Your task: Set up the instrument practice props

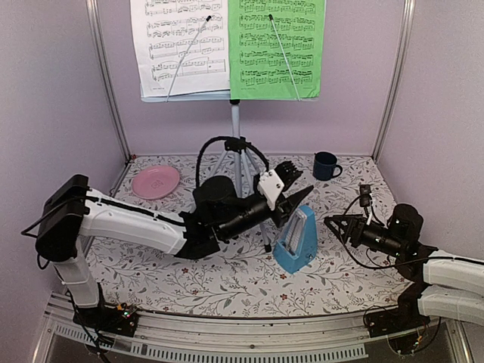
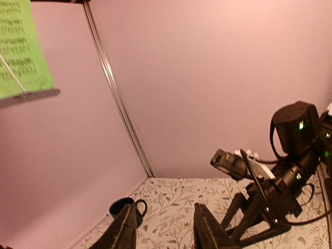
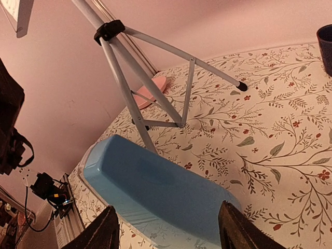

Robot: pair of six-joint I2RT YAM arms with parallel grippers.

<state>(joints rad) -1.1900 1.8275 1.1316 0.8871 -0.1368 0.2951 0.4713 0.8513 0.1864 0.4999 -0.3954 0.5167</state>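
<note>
Green page (image 1: 276, 45) and white page (image 1: 181, 45) sit on the music stand (image 1: 236, 128) at the back. Metronome (image 1: 297, 240) is upright on the table (image 1: 227, 280), just in front of the tripod. Setup looks near done; maybe only the metronome's final spot is left. Left gripper (image 1: 296, 185) hangs just above its top, apparently clear.

Left wrist: fingers (image 2: 123, 231) spread, nothing between.

Right wrist: right gripper (image 3: 167, 206) splayed, empty, metronome close ahead between the fingers.

tripod leg (image 3: 127, 98) just beside metronome (image 3: 155, 192)
</note>
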